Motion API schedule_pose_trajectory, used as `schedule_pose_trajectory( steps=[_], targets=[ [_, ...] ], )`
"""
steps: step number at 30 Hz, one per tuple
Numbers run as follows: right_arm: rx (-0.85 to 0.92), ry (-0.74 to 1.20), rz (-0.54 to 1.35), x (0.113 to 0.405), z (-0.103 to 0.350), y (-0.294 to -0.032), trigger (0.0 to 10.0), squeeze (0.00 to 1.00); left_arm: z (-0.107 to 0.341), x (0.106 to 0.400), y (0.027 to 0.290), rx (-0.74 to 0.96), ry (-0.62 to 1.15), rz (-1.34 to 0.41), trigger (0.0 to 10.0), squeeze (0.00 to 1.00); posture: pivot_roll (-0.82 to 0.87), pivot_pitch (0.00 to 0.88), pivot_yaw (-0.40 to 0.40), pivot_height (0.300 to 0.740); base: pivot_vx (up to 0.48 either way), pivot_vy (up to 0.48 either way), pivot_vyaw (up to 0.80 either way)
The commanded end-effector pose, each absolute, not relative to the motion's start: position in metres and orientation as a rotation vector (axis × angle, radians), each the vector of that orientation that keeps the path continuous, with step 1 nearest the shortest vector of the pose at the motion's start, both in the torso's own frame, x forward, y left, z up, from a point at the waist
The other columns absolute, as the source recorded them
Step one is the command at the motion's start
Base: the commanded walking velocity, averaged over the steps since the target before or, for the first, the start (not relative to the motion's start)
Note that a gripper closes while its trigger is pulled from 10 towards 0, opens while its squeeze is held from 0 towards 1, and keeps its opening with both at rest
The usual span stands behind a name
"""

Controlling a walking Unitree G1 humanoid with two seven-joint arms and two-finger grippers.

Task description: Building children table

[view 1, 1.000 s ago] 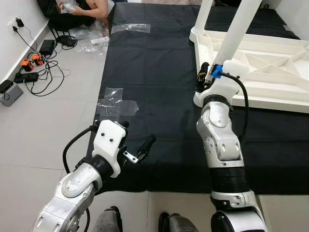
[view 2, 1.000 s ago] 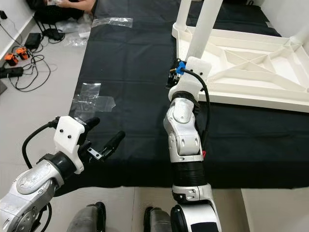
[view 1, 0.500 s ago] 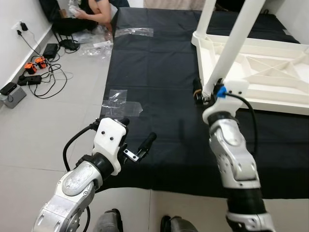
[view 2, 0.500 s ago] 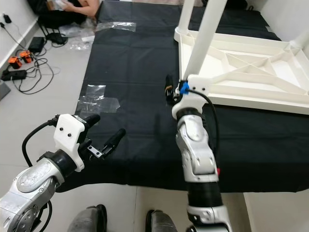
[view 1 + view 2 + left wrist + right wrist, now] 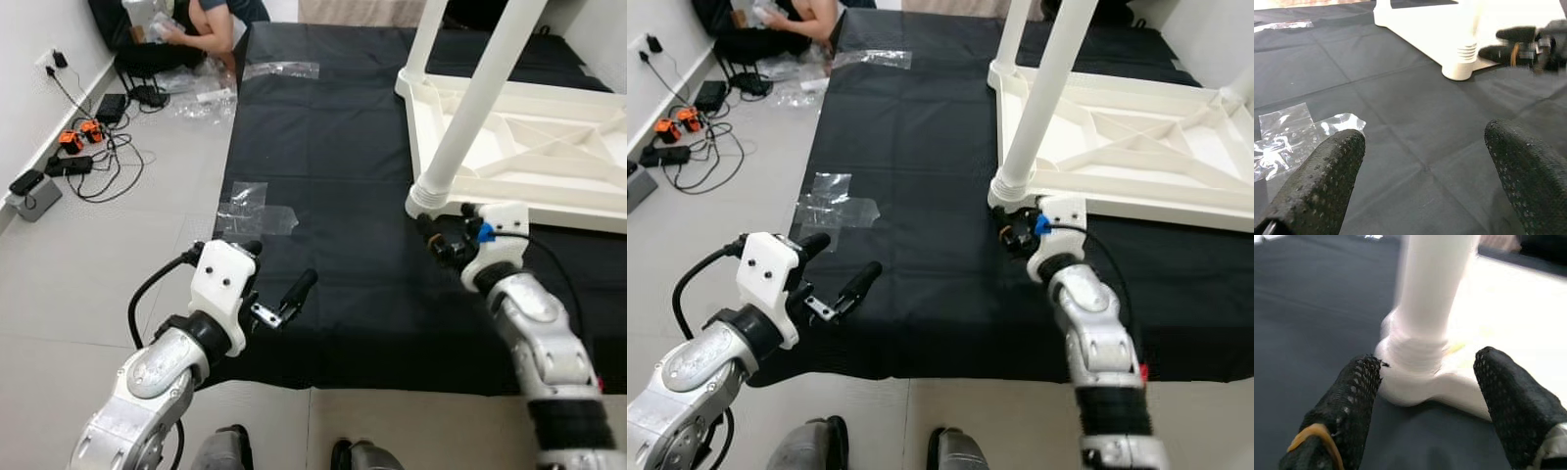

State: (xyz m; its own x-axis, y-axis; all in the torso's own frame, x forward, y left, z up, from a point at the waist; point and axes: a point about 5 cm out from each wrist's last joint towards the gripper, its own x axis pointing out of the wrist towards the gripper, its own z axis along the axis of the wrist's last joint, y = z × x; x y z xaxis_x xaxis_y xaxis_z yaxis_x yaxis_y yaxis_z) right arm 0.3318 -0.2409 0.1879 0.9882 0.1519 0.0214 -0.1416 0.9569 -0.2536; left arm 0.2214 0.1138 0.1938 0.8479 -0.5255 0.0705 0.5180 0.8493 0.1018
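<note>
Children table (image 5: 529, 137): white, upside down on the black mat (image 5: 323, 196), underside ribs facing up, at the robot's front right.
Table leg (image 5: 480, 98): white, standing up from the near-left corner of the table frame, ribbed collar at its base.
Right gripper (image 5: 443, 240): low over the mat, just beside the leg's base; fingers spread apart, pointed at the collar with the leg's foot between them in the right wrist view; grasping nothing, contact with the leg not clear.
Right fingers (image 5: 1352, 401): black, textured, one on each side of the blurred white leg base.
Left gripper (image 5: 276, 284): hovering above the near edge of the mat, well apart from the table; fingers wide open, nothing between them.
Left fingers (image 5: 1327, 166): black pads spread over bare mat.
Plastic wrap (image 5: 250, 208): clear, crumpled, lying at the mat's left edge ahead of the left gripper.
Cables and chargers (image 5: 83, 147): on the grey tile floor by the left wall.
Person (image 5: 191, 24): seated on the floor at the far left, handling plastic bags.
</note>
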Motion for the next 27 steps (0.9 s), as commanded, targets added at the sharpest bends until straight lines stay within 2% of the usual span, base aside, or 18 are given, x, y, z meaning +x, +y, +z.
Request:
schedule_pose_trajectory(
  steps=[1, 3, 4, 8, 15, 16, 17, 18, 20, 23, 24, 25, 27],
  targets=[
    [-0.276, -0.028, 0.172, 0.336, 0.186, -0.242, 10.0, 0.00, 0.192, 0.220, 0.112, 0.080, -0.091, -0.556, 10.0, 0.00, 0.08, 0.170, -0.060, 0.740, 0.000, 0.000, 0.00],
    [-0.320, -0.019, 0.190, 0.344, 0.192, -0.244, 10.0, 0.00, 0.192, 0.220, 0.112, 0.080, -0.091, -0.557, 10.0, 0.00, 0.07, 0.172, -0.062, 0.740, 0.000, 0.000, 0.00],
    [-0.427, -0.004, 0.196, 0.358, 0.207, -0.251, 10.0, 0.00, 0.192, 0.220, 0.112, 0.081, -0.092, -0.557, 10.0, 0.00, 0.08, 0.173, -0.066, 0.740, 0.000, 0.000, 0.00],
    [-0.522, 0.036, 0.122, 0.369, 0.216, -0.266, 10.0, 0.00, 0.192, 0.219, 0.112, 0.084, -0.093, -0.554, 10.0, 0.00, 0.08, 0.174, -0.069, 0.740, 0.000, 0.000, 0.00],
    [-0.492, 0.036, 0.067, 0.375, 0.225, -0.272, 10.0, 0.00, 0.193, 0.218, 0.113, 0.087, -0.093, -0.552, 10.0, 0.00, 0.08, 0.176, -0.071, 0.740, 0.000, 0.000, 0.00],
    [-0.381, 0.050, 0.156, 0.378, 0.224, -0.264, 10.0, 0.00, 0.193, 0.219, 0.114, 0.090, -0.094, -0.548, 10.0, 0.00, 0.09, 0.175, -0.072, 0.740, 0.000, 0.000, 0.00],
    [-0.381, 0.050, 0.156, 0.378, 0.224, -0.264, 10.0, 0.00, 0.193, 0.219, 0.114, 0.090, -0.094, -0.548, 10.0, 0.00, 0.09, 0.175, -0.072, 0.740, 0.000, 0.000, 0.00],
    [-0.342, 0.062, 0.233, 0.378, 0.220, -0.257, 10.0, 0.00, 0.193, 0.219, 0.114, 0.091, -0.094, -0.547, 10.0, 0.00, 0.08, 0.171, -0.069, 0.740, 0.000, 0.000, 0.00],
    [-0.326, 0.088, 0.305, 0.377, 0.214, -0.250, 10.0, 0.00, 0.193, 0.219, 0.114, 0.092, -0.095, -0.548, 10.0, 0.00, 0.08, 0.171, -0.068, 0.740, 0.000, 0.000, 0.00],
    [-0.409, 0.125, 0.339, 0.376, 0.202, -0.248, 10.0, 0.00, 0.193, 0.220, 0.114, 0.094, -0.097, -0.548, 10.0, 0.00, 0.09, 0.166, -0.067, 0.740, 0.000, 0.000, 0.00],
    [-0.482, 0.149, 0.244, 0.379, 0.198, -0.256, 10.0, 0.00, 0.193, 0.220, 0.114, 0.095, -0.098, -0.548, 10.0, 0.00, 0.09, 0.165, -0.068, 0.740, 0.000, 0.000, 0.00],
    [-0.482, 0.149, 0.244, 0.379, 0.198, -0.256, 10.0, 0.00, 0.193, 0.220, 0.114, 0.095, -0.098, -0.548, 10.0, 0.00, 0.09, 0.165, -0.068, 0.740, 0.000, 0.000, 0.00],
    [-0.564, 0.145, 0.049, 0.382, 0.199, -0.271, 10.0, 0.00, 0.193, 0.219, 0.113, 0.095, -0.098, -0.549, 10.0, 0.00, 0.09, 0.159, -0.066, 0.740, 0.000, 0.000, 0.00]
  ],
)
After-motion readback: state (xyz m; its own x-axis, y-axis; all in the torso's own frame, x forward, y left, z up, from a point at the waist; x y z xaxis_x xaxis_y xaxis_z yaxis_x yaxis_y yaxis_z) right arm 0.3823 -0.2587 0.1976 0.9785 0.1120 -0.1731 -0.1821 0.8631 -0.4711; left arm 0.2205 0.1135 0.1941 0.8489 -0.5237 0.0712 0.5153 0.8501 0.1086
